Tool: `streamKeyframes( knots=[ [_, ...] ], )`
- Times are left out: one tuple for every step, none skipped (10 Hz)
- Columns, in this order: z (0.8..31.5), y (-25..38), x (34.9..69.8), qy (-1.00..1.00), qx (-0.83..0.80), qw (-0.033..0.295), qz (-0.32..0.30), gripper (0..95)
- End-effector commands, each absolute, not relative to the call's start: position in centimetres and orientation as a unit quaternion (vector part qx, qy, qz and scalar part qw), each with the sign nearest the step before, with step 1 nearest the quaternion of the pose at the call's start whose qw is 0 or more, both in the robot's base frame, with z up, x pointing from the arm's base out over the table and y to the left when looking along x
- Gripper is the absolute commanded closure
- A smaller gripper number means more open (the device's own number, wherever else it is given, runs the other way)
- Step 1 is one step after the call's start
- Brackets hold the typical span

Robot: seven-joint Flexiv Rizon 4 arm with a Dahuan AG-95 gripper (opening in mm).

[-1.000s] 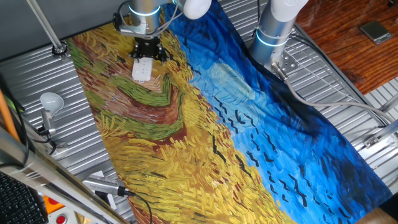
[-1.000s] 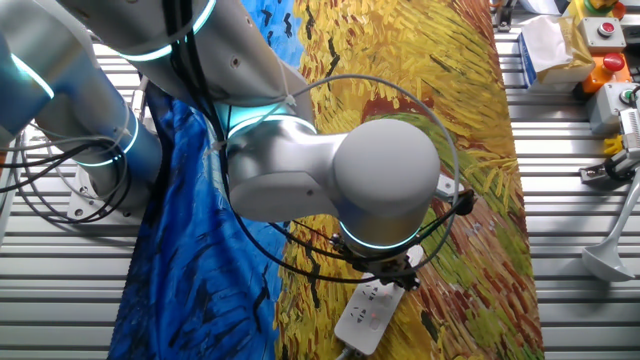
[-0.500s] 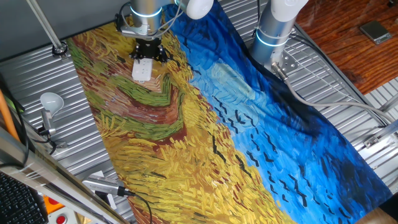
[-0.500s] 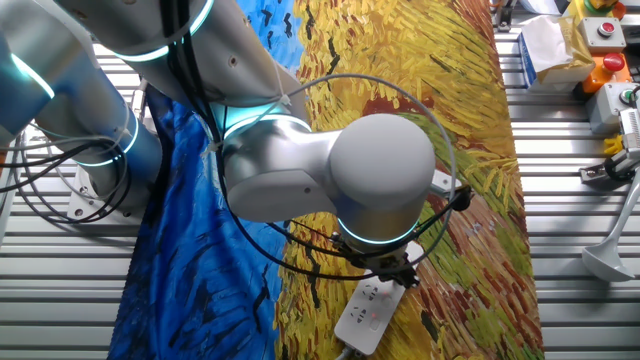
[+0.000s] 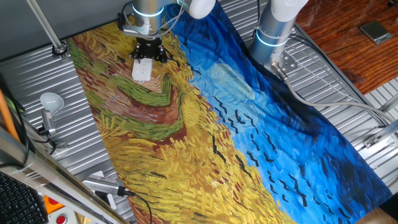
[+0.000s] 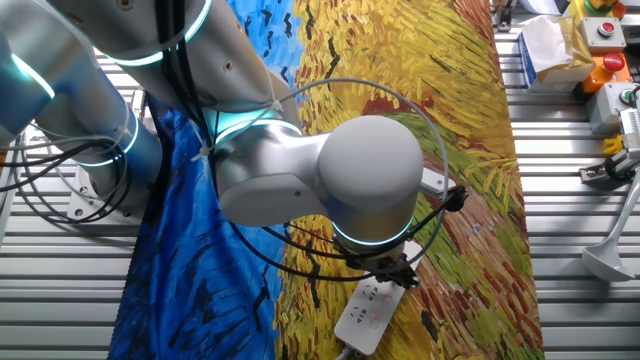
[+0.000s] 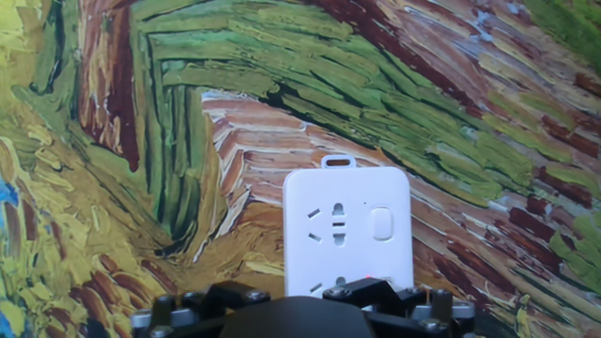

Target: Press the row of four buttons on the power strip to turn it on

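Arm: I am reaching my silver arm (image 6: 300,170) across the table (image 5: 348,112) toward the upper left of one fixed view, my wrist pointing straight down; in the other fixed view my big rounded joint is filling the centre and hiding most of what lies beneath it.

Cloth: a painted cloth (image 5: 205,124) is covering the table, thick yellow, green and brown strokes on one half and deep blue on the other, wrinkling slightly along the blue side.

Table: ribbed grey metal is showing along the edges of both fixed views.

Power strip: the power strip (image 7: 346,230) is lying flat on the yellow-brown part of the cloth, at the upper left of one fixed view and at the bottom centre of the other; it is smooth white plastic, rectangular with rounded corners and a small tab at its far end.

Gripper: my gripper (image 5: 149,50) is hovering at the near end of the strip; in the hand view its black body is crossing the bottom edge and covering the strip's near part. I cannot tell how far my fingers are apart, and I am not seeing anything held.

Ladle: a white ladle is sitting on the bare metal at the left edge, well apart from the strip.

Buttons: one pale rounded button (image 7: 380,223) is showing beside the socket slots; the others I cannot make out.
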State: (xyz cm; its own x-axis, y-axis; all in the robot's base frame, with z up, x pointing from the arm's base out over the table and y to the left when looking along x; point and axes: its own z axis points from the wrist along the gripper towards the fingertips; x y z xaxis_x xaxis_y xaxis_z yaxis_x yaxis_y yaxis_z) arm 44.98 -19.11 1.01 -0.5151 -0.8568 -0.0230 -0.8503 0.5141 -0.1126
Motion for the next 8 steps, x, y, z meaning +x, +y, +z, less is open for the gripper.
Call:
streamKeyframes(
  knots=[
    [-0.4,-19.1,45.1,0.869,-0.491,0.038,-0.047,19.0],
    [-0.4,-19.1,45.1,0.87,-0.49,0.039,-0.046,19.0],
    [-0.4,-19.1,45.1,0.87,-0.49,0.039,-0.045,19.0],
    [-0.3,-19.1,45.1,0.87,-0.49,0.039,-0.046,19.0],
    [-0.1,-19.1,45.1,0.87,-0.49,0.038,-0.047,19.0],
    [0.4,-19.1,45.1,0.869,-0.491,0.035,-0.047,19.0],
    [1.1,-19.1,45.0,0.869,-0.492,0.032,-0.051,19.0],
    [1.7,-19.0,45.0,0.87,-0.49,0.027,-0.049,19.0]
  ],
)
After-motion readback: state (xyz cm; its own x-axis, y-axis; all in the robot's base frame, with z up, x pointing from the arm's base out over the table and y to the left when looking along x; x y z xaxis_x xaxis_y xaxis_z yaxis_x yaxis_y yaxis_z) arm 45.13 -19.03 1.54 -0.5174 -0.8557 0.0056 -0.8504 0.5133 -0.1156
